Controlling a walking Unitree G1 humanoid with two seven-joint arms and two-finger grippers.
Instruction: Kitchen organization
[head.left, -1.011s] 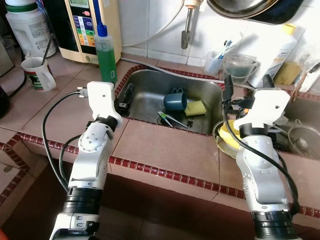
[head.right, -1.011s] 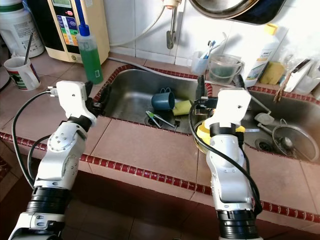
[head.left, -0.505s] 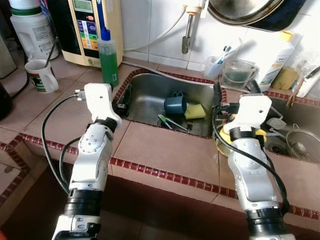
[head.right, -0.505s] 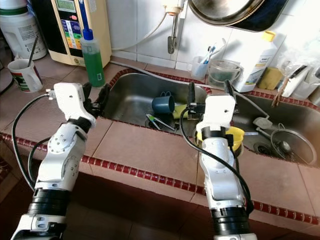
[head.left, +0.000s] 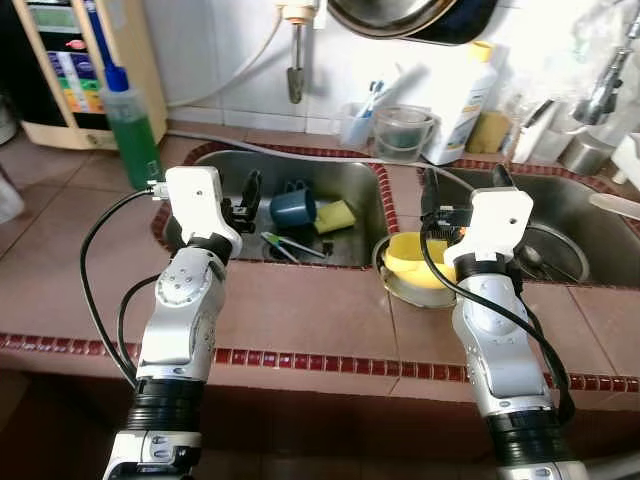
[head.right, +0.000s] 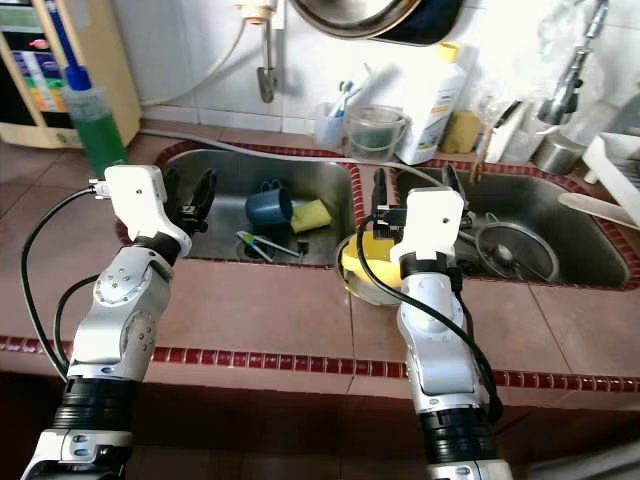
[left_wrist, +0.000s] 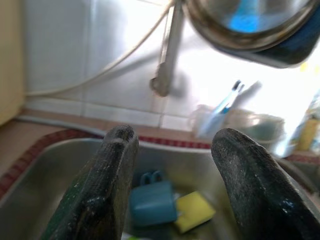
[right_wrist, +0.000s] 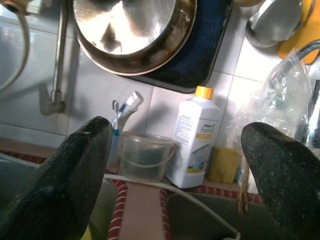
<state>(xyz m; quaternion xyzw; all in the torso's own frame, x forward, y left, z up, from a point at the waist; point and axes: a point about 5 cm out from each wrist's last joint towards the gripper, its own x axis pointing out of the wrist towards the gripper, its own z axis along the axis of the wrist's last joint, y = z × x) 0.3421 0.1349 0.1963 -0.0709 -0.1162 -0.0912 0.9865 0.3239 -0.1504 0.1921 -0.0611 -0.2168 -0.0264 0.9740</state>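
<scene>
In the left sink (head.left: 215, 165) lie a blue cup (head.left: 292, 207) on its side, a yellow sponge (head.left: 338, 214) and green tongs (head.left: 290, 246). A yellow bowl (head.left: 405, 260) sits in a clear dish on the tiled counter between the two sinks. My left gripper (head.right: 188, 192) is open over the left sink's near-left rim, with nothing between its fingers. In the left wrist view that gripper (left_wrist: 175, 136) frames the cup (left_wrist: 152, 202) and sponge (left_wrist: 196, 212). My right gripper (head.left: 465, 180) is open above the bowl and holds nothing.
A green soap bottle (head.left: 130, 125) and a water dispenser (head.left: 70, 70) stand at the back left. Behind the sinks are a tap (head.left: 293, 55), a toothbrush cup (head.left: 357, 122), a clear jug (head.left: 402, 132) and a white bottle (head.left: 465, 105). A strainer (head.right: 510, 250) lies in the right sink. A pan (right_wrist: 130, 30) hangs overhead.
The camera has swung to the right, so the whole scene slid left in the picture and more of the right sink shows. Both arms have swung with the camera, grippers still open.
</scene>
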